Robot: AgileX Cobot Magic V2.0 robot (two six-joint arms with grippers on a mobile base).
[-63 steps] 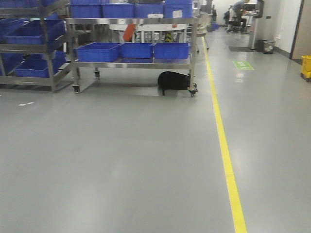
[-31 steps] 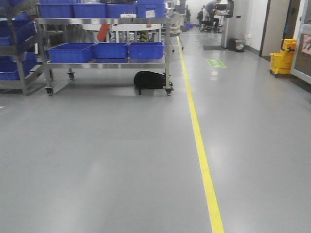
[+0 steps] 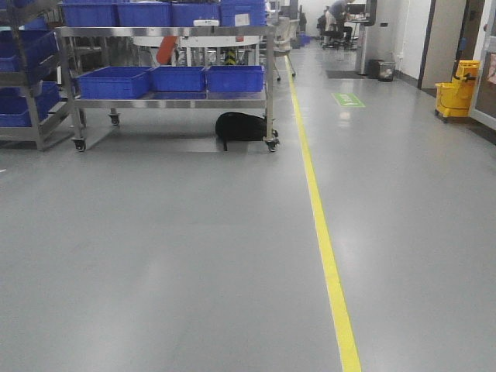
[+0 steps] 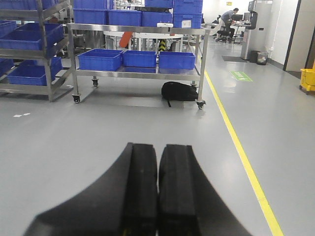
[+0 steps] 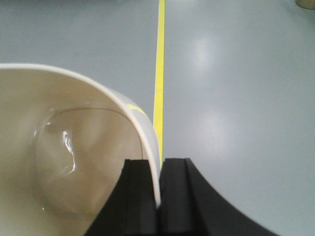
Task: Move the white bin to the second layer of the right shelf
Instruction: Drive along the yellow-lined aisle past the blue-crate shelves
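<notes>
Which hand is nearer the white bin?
Right. The right hand is clamped on the rim of the white bin; the left hand is shut, empty, no white bin in its view.

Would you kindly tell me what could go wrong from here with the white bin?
The right gripper pinches only one wall of the white bin at its rim; the bin may slip or tilt if the base jolts.
The left gripper is shut and empty, so nothing backs up that hold.
The black bag on the floor by the steel cart could snag the base.
</notes>
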